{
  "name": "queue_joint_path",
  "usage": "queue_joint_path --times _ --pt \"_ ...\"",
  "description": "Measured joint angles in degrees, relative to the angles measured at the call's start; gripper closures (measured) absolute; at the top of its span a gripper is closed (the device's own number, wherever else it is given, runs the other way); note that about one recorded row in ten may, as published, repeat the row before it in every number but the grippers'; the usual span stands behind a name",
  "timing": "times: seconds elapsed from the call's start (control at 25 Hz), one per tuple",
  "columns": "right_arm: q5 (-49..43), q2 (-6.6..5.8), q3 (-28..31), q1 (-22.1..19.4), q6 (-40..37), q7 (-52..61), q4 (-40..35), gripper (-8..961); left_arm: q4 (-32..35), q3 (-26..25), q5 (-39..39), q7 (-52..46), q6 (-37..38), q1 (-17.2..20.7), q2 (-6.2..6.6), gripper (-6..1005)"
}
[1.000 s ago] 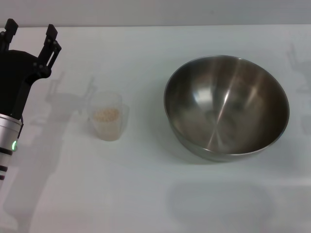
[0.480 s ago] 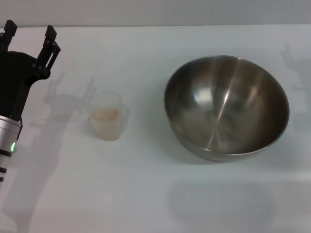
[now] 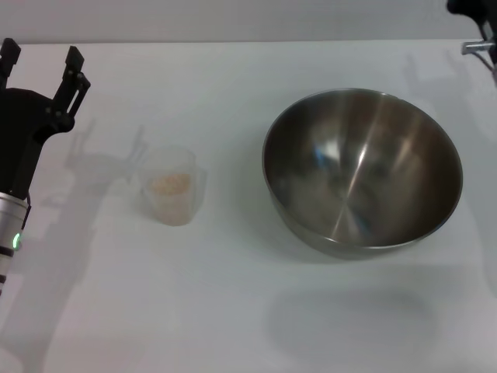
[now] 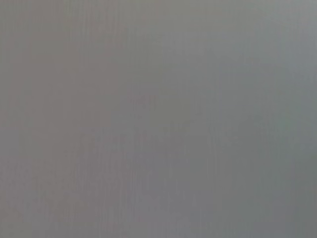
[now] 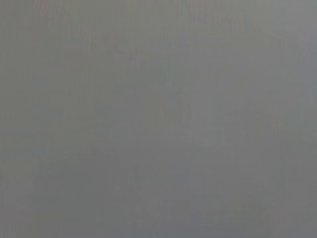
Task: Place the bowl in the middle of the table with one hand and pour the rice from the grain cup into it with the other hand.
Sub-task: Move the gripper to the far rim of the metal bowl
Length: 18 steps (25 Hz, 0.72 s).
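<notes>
Cup: small see-through plastic grain cup [image 3: 172,186] with rice [image 3: 171,183], lower right of left gripper [image 3: 40,59]
Left fingers: apart, holding nothing
Bowl: big shiny steel bowl [image 3: 362,171], below right gripper [image 3: 475,15] at top right corner
Right fingers: apart

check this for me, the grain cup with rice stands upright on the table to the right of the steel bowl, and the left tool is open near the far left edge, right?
Not quite. In the head view the grain cup, upright with rice in it, stands on the table to the left of the bowl, not the right. The left tool is indeed open near the far left edge.
</notes>
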Motion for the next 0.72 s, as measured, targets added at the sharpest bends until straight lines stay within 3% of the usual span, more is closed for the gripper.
queue_joint_path --times 0.12,0.16,0.2,0.32,0.36,0.4,0.52,0.56,0.6,0.72 --pt "-0.65 0.02 3.17 -3.18 16.63 -0.11 -11.96 272 0.06 0.01 -0.03 0.00 0.06 0.47 -0.01 186" --pt "-1.23 0.10 5.71 -4.35 28.28 -0.12 -18.79 272 0.06 0.01 -0.03 0.00 0.06 0.47 -0.01 187" --pt "-1.23 0.10 5.71 -4.35 28.28 -0.12 -18.79 272 0.06 0.01 -0.03 0.00 0.06 0.47 -0.01 187" --pt "-1.44 0.14 9.32 -4.98 46.59 -0.13 -27.23 273 0.10 0.01 -0.03 0.00 0.04 0.51 -0.01 188" --pt "-1.41 0.07 12.36 -5.01 59.20 -0.15 -32.91 273 0.15 -0.06 -0.09 -0.03 -0.01 0.78 0.00 188" --pt "-1.41 0.07 12.36 -5.01 59.20 -0.15 -32.91 273 0.15 -0.06 -0.09 -0.03 -0.01 0.78 0.00 189" --pt "-1.21 -0.02 17.39 -4.52 76.54 -0.21 -40.23 273 0.15 -0.07 -0.14 -0.08 0.01 0.96 -0.02 190" --pt "-1.17 -0.08 21.34 -3.31 87.61 -0.27 -44.55 273 0.14 -0.10 -0.21 -0.29 0.10 1.34 -0.08 190" --pt "-1.17 -0.08 21.34 -3.31 87.61 -0.27 -44.55 273 0.14 -0.10 -0.21 -0.29 0.10 1.34 -0.08 191" --pt "-1.16 -0.31 26.78 -0.40 101.90 -0.38 -47.89 273 0.13 -0.39 -0.33 -0.50 0.10 1.71 -0.01 192"
